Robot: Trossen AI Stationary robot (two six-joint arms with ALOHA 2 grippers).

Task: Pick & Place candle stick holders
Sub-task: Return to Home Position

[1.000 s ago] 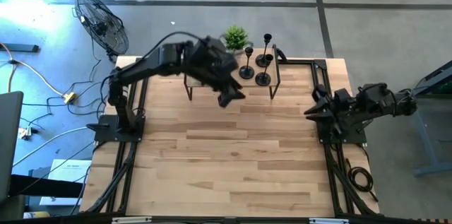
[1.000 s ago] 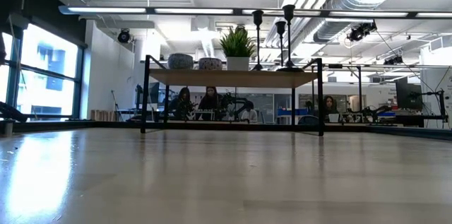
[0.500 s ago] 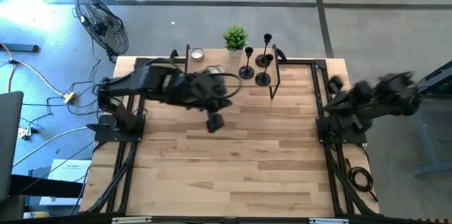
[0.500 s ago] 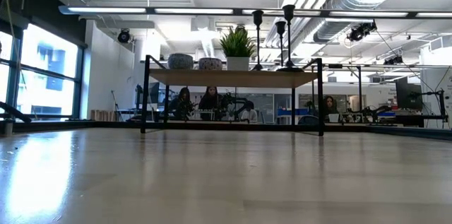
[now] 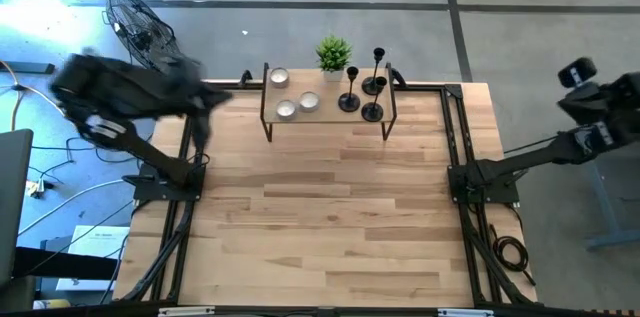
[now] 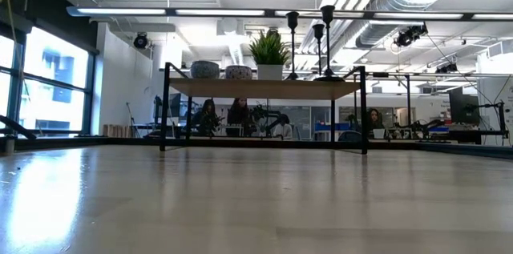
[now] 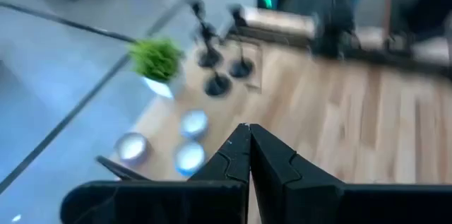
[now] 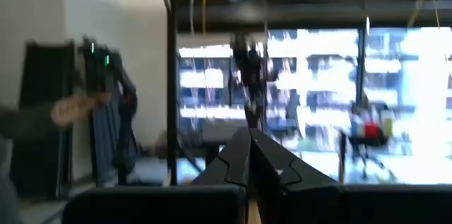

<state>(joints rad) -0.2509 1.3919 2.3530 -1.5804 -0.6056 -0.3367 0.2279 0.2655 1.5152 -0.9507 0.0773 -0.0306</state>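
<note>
Black candle stick holders (image 5: 349,103), all 3, stand at the shelf's (image 5: 335,119) 3 o'clock end, while the left gripper (image 7: 248,128) and right gripper (image 8: 248,133), both clenched on nothing, hang off the table (image 5: 320,227) at 10 and 3 o'clock, so homing looks to be the step in hand, calling only for parking both arms.

A low shelf with a pale wooden top and thin black metal legs (image 5: 330,114) stands at the far edge of the light plank table (image 5: 320,217). Three short round candles in pale cups (image 5: 286,109) sit on the shelf's half nearer the black wire-caged fan (image 5: 145,35), which stands on the grey floor beyond that end. A small leafy green plant in a white pot (image 5: 333,54) rests near the middle of the shelf's back edge. Between the shelf's legs, far behind, several seated people (image 6: 238,112) show.
</note>
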